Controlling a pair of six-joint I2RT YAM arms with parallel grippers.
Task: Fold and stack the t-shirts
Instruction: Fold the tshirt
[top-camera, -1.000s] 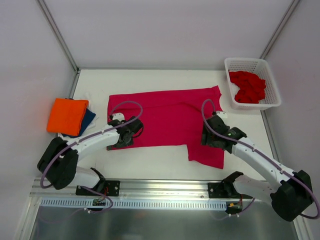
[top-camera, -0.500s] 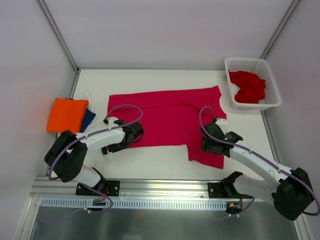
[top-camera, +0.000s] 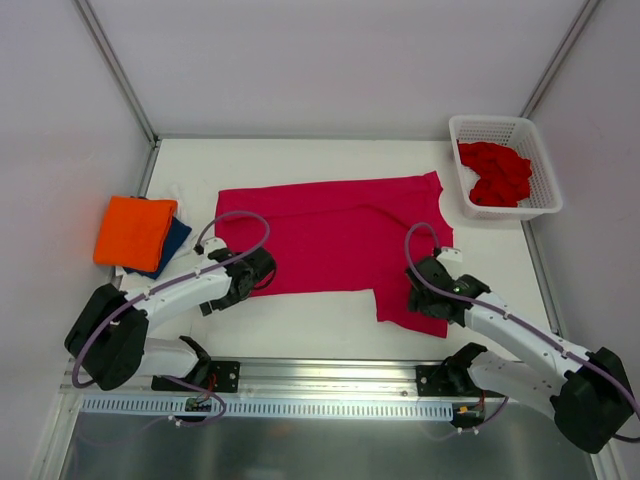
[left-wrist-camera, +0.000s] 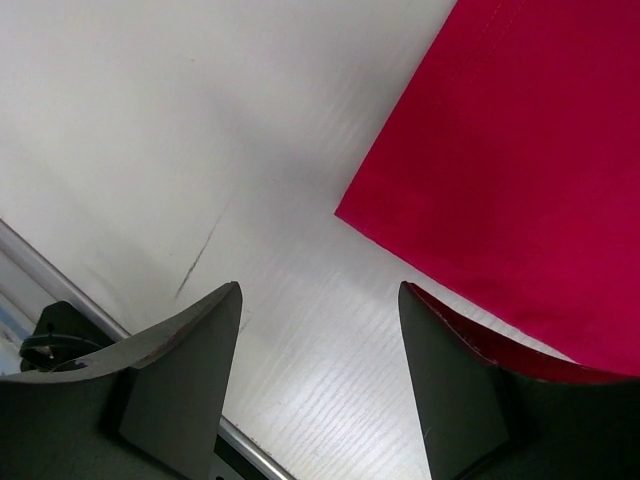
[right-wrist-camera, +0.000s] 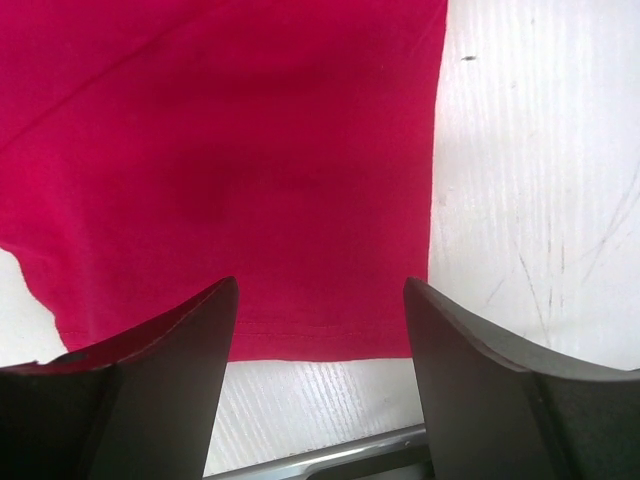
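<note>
The left hand (left-wrist-camera: 320, 300) is released, its fingers spread with nothing between them. Bare surface (left-wrist-camera: 150, 120) shows in the gap, and the hem corner of the pink shirt (left-wrist-camera: 500, 150) lies just ahead, toward 1 o'clock in the wrist view. That pose probably serves to straddle the corner and pinch it. The right hand (right-wrist-camera: 320, 290) is likewise released and holds nothing. Its fingers frame the end of the near sleeve (top-camera: 398, 312), low over the cloth, seemingly lined up to take that edge.

From above, the pink shirt lies flat in the middle of the surface, hem toward 9 o'clock and sleeves toward 3. The left hand is at its 7 o'clock corner and the right hand at 5 o'clock. Two hands on the near edge suggest a fold away from the bases, not yet begun. At 9 o'clock a folded orange shirt (top-camera: 135, 230) rests on a blue shirt (top-camera: 178, 238); this stack is probably the pink shirt's destination. At 1 o'clock the basket (top-camera: 500, 122) holds crumpled red shirts (top-camera: 495, 175), yet to be folded.
</note>
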